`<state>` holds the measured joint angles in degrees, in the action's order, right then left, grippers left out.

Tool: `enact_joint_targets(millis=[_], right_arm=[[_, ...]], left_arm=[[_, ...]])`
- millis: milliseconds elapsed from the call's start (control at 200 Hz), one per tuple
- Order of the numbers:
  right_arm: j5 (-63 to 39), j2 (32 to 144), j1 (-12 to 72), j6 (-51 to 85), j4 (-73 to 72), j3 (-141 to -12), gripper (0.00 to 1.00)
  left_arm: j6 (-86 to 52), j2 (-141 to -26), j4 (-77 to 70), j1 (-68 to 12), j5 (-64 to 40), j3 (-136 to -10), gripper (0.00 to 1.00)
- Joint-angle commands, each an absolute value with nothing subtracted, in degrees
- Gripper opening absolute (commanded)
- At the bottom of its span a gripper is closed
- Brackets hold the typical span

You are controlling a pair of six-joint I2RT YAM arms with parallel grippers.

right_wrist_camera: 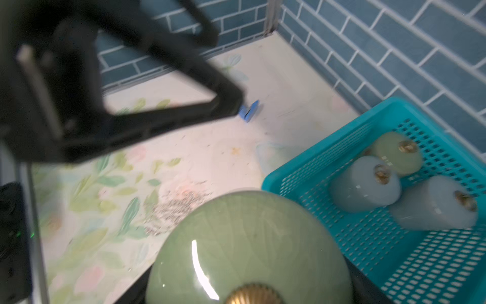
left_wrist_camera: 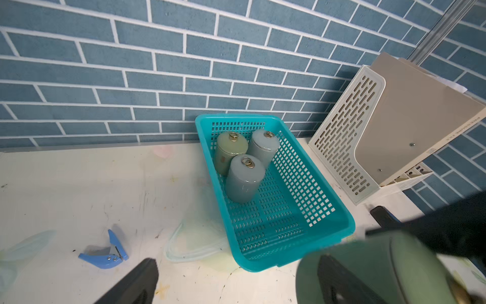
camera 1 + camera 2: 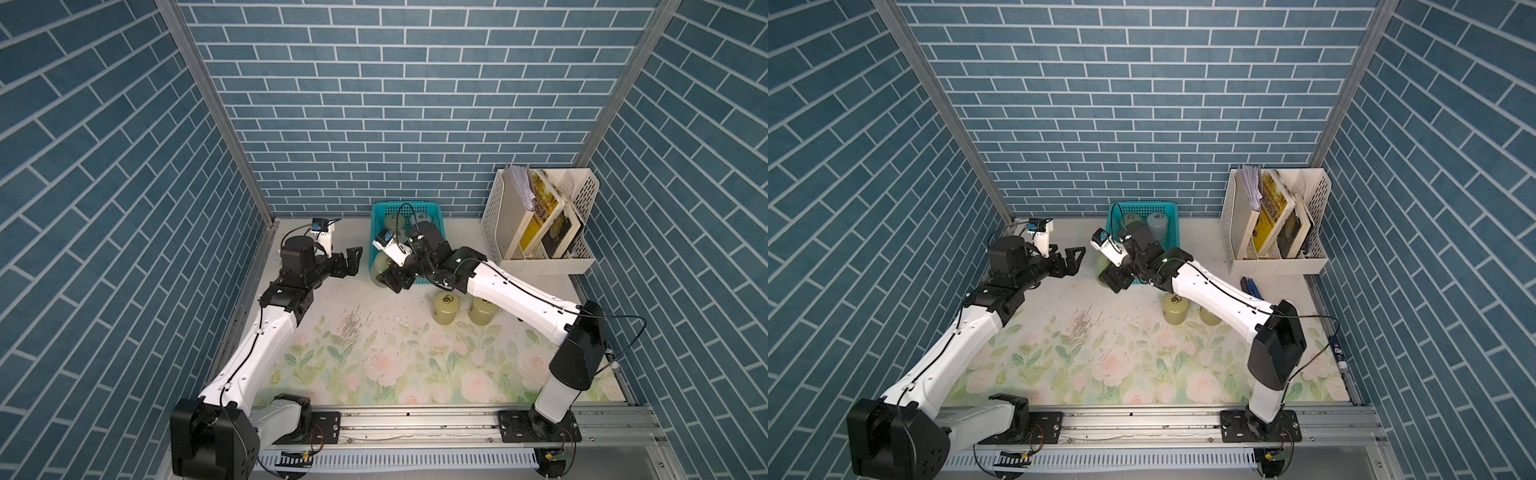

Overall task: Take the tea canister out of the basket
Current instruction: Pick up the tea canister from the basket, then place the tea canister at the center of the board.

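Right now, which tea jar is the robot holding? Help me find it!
Find the teal basket against the back wall. Just outside its near corner, the right gripper grips a green canister. It alone is tipped sideways in a gripper; three others stand in the basket, two more on the table.

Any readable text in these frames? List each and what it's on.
"PRESSURE FILE", faint, best reading: edge of the beige folder in the white file rack.
Characters on the yellow book cover in that rack: too small to read.
White label on the left arm's joint: too small.
Label on the pen-like thing near the right arm: blurred.
Nothing else legible.
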<state>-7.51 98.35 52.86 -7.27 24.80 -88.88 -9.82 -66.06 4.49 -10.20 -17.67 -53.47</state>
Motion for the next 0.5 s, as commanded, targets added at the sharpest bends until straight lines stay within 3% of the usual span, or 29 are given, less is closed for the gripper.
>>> enact_joint_targets(millis=[0, 495], right_arm=[[-6.43, 94.29, 52.03, -4.46, 17.41, -82.87, 0.00], [-0.90, 95.72, 52.32, 1.72, 9.21, -67.72, 0.00]], left_arm=[[-8.91, -64.85, 6.94, -9.84, -17.74, -51.68, 1.00], [-12.90, -70.26, -0.76, -15.32, -20.19, -48.69, 1.00]])
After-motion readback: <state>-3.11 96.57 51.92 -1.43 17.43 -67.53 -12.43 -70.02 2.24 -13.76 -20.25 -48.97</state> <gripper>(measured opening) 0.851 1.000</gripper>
